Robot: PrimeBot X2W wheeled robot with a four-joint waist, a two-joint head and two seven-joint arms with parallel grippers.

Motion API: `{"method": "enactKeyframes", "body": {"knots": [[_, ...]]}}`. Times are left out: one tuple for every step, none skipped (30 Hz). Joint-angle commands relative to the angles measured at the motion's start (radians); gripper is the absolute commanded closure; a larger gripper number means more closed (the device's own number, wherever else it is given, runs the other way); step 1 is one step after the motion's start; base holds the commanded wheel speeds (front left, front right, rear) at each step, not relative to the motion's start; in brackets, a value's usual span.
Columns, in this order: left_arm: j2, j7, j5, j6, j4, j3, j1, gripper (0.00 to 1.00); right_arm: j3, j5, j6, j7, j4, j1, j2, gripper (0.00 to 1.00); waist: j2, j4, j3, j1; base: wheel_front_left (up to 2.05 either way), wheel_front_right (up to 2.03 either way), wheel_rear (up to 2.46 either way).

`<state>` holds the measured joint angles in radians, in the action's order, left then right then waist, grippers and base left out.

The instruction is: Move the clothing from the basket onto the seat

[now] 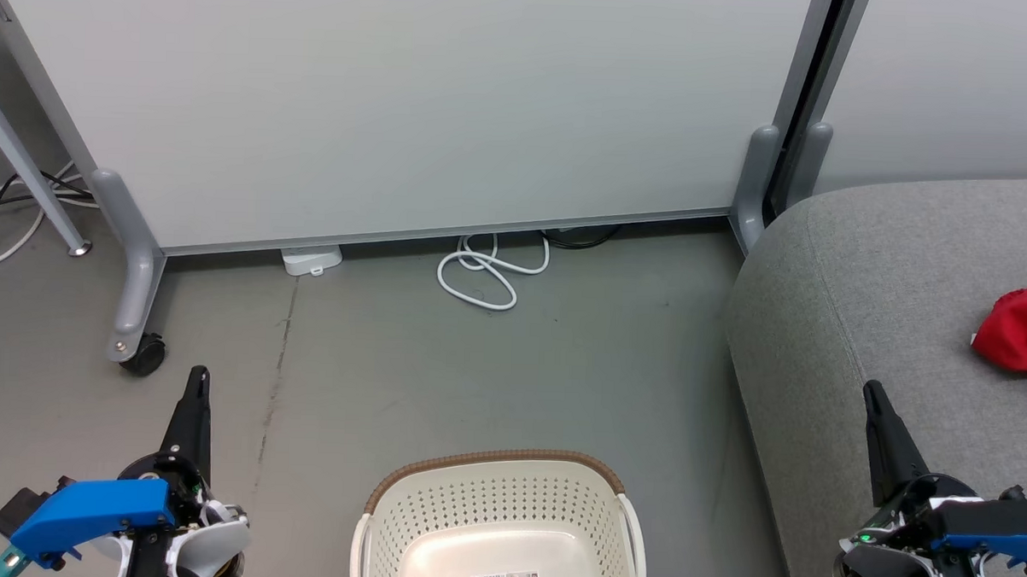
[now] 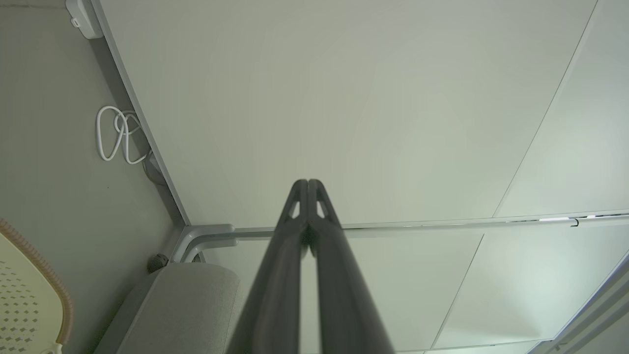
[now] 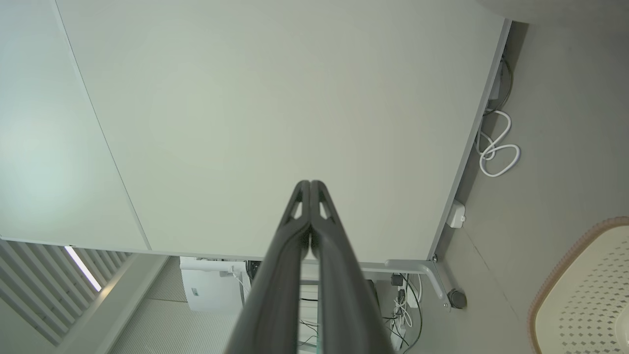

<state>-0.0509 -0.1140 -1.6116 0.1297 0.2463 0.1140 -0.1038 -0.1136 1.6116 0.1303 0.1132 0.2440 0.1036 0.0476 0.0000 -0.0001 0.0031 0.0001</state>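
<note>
My left fingers (image 1: 193, 414) and right fingers (image 1: 888, 438) are pressed together, empty. Clothing (image 1: 1020, 332) lies on the seat (image 1: 864, 275). The basket (image 1: 489, 505), cropped at bottom centre, may hide a garment I'd miss.

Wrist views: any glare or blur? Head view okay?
Head view: sharp, evenly lit, soft shadows. Left wrist view: soft bright patch at right, left pincer blurred low down. Right wrist view: bright strip lower left, right pincer likewise.
</note>
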Motion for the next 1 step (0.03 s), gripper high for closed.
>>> {"method": "enactKeyframes", "body": {"knots": [[0.001, -0.004, -0.002, 0.002, -0.003, 0.003, -0.010, 1.00, -0.001, 0.003, 0.001, 0.004, 0.002, 0.011, 0.005, 1.00, 0.0000, 0.000, 0.000, -0.0001, 0.00, 0.00, 0.00]]}}
